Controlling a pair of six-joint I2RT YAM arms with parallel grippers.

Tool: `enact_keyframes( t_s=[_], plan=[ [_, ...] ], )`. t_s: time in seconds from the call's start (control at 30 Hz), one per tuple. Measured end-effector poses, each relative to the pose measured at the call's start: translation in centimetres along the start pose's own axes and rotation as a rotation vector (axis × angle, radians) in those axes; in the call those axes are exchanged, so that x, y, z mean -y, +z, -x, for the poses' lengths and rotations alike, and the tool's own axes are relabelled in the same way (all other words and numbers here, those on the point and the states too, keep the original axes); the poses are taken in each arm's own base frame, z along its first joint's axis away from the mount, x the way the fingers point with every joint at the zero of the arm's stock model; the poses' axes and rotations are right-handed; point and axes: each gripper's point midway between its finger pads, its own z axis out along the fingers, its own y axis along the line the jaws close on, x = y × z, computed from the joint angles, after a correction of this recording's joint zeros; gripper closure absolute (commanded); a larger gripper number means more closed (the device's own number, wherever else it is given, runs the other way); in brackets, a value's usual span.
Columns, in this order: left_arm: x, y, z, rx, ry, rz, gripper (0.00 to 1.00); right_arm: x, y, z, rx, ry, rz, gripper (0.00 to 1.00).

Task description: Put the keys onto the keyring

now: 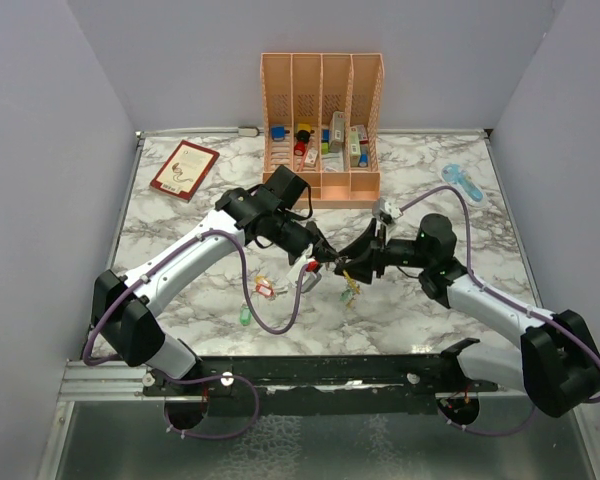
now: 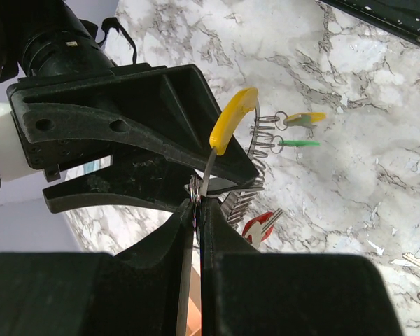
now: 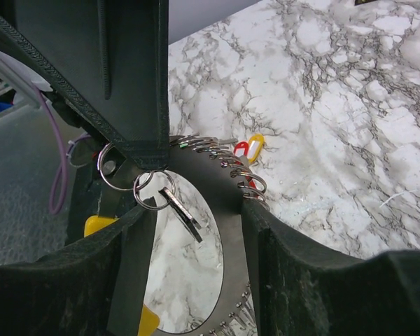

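With left hand (image 2: 198,208) clamped on keyring (image 3: 220,157) over worktop (image 1: 450,215) and right hand (image 3: 196,220) apart, straddling it from the right, close right hand on keyring.

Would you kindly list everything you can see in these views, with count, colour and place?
table: one, white-grey marble, under everything.
organizer: one, peach, back centre, small coloured items in its slots.
book: one, red cover, back left.
handled object: one, light blue, back right.
keyring: one, silvery, mid-table between the grippers.
tagged keys on it: at least two, green and yellow tags, dangling.
loose keys: about three, red, yellow and green tags, on the table by the left arm.
keyring's yellow grip: one, at the left fingertips.
left gripper: one, black, shut on the keyring.
right gripper: one, black, jaws apart around the keyring; grip unclear.
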Motion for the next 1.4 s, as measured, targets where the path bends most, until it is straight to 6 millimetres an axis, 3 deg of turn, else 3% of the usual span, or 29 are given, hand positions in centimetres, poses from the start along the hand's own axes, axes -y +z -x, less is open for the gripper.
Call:
enact_keyframes(
  t_s=[0.1, 0.17, 0.2, 0.37, 0.6, 0.83, 1.4],
  plan=[
    [0.0, 0.0, 0.0, 0.0, 0.001, 0.0, 1.0, -0.1, 0.0, 0.1, 0.006, -0.005, 0.002, 0.58],
    [0.0, 0.0, 0.0, 0.0, 0.001, 0.0, 1.0, -0.1, 0.1, 0.2, 0.008, -0.008, 0.005, 0.73],
    [0.0, 0.0, 0.0, 0.0, 0.001, 0.0, 1.0, -0.1, 0.1, 0.3, 0.01, -0.011, 0.006, 0.76],
    [0.0, 0.0, 0.0, 0.0, -0.001, 0.0, 1.0, 0.0, 0.2, 0.5, 0.019, -0.019, -0.002, 0.79],
    [-0.1, 0.0, 0.0, 0.0, 0.0, 0.002, 1.0, 0.1, 0.1, 0.8, 0.028, -0.028, -0.017, 0.93],
    [-0.3, 0.1, -0.4, -0.005, 0.017, 0.015, 1.0, -0.5, -0.2, 1.3, 0.032, -0.042, -0.03, 0.98],
    [0.1, 0.5, -1.7, -0.024, 0.028, 0.033, 1.0, -0.9, -2.0, 2.0, -0.033, -0.039, -0.148, 0.98]
  ],
)
